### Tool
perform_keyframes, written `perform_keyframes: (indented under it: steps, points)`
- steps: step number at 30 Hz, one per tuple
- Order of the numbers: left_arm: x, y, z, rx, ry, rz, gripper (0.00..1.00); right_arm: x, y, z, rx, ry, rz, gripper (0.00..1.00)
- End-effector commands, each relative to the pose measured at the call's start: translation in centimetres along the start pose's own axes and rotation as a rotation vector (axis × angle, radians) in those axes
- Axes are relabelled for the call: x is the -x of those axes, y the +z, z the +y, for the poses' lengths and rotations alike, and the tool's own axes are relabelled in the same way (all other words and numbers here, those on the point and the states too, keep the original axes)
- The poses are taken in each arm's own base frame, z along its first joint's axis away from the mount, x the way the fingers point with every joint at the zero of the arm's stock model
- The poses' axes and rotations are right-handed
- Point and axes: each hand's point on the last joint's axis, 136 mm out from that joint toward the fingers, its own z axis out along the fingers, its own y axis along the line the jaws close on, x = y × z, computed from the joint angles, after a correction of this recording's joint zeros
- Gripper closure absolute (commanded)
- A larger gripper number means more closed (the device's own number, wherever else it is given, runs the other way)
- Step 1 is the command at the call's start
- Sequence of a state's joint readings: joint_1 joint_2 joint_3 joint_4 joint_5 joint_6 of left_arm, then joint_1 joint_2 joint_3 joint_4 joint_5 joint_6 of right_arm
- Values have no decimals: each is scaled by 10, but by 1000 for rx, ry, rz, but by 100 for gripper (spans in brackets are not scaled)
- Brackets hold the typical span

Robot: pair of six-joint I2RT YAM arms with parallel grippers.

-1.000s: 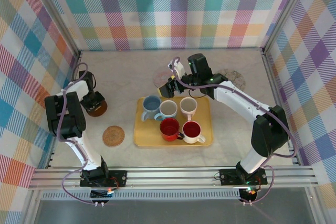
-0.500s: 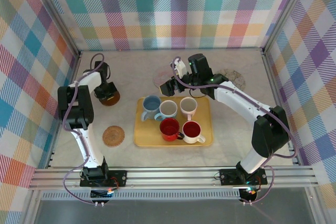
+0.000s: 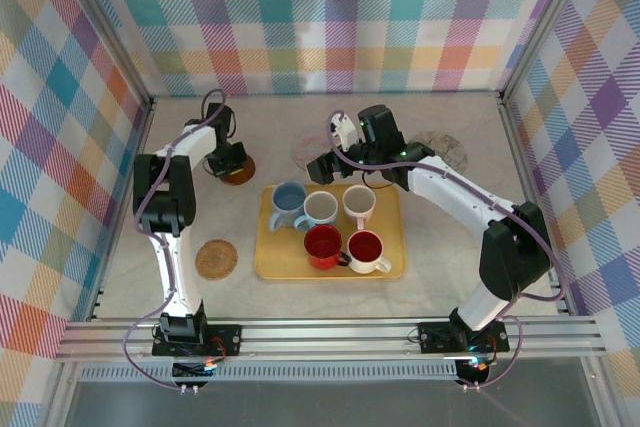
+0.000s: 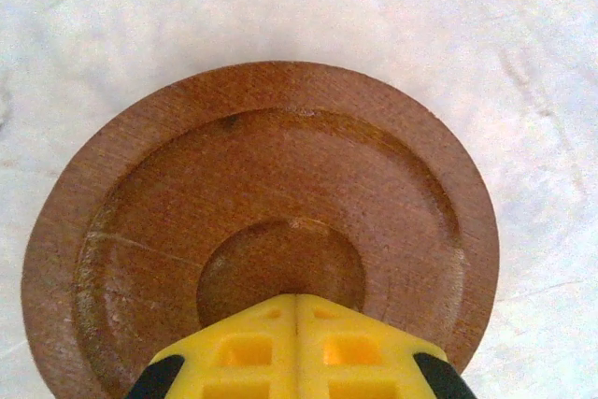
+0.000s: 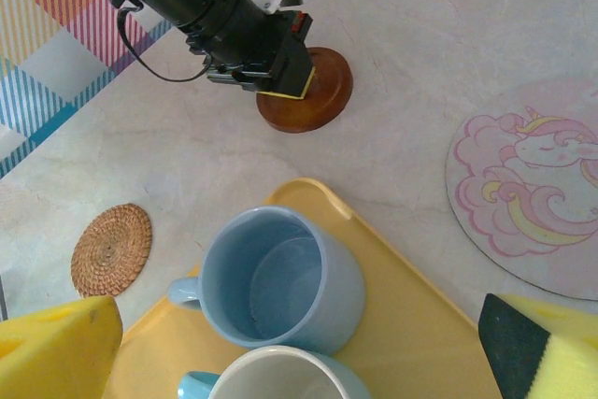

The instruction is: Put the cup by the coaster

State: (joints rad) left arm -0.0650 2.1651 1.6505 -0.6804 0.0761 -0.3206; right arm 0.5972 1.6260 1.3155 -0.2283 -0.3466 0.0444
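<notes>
A brown wooden coaster (image 3: pixel 238 171) (image 4: pixel 262 184) (image 5: pixel 322 95) lies on the table behind the tray's left corner. My left gripper (image 3: pixel 228 159) (image 4: pixel 297 304) (image 5: pixel 285 81) is shut, its yellow tips resting on the coaster's sunken middle. A light blue cup (image 3: pixel 289 204) (image 5: pixel 280 282) stands upright at the back left of the yellow tray (image 3: pixel 385 272) (image 5: pixel 420 324). My right gripper (image 3: pixel 318 169) (image 5: pixel 299 362) hangs open above that cup, one finger (image 5: pixel 56 343) on each side, touching nothing.
The tray also carries a white-lined blue cup (image 3: pixel 320 209), a white cup (image 3: pixel 358 203) and two red-lined cups (image 3: pixel 323 245). A woven coaster (image 3: pixel 216 259) (image 5: pixel 110 249) lies left of the tray. A pink unicorn mat (image 5: pixel 533 198) and a grey mat (image 3: pixel 445 150) lie behind it.
My left gripper has slid the brown coaster from the table's left side rightward and toward the back, to the tray's back left corner. The right arm has barely moved.
</notes>
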Motion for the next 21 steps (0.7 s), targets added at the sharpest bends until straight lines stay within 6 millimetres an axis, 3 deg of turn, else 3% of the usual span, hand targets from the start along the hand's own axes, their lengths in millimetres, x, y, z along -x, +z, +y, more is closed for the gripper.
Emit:
perform_keyframes:
  steps: [1, 10, 21]
  points:
    - [-13, 17, -20, -28, 42, 63, 100, -2, 2, 1, -5, 6, 3, 1]
    - [-6, 27, -59, -62, 109, 89, 100, 3, 5, -4, -18, 44, -28, 1]
    - [-27, 32, -66, -54, 160, 163, 100, 1, 2, -10, -64, 31, -24, 1]
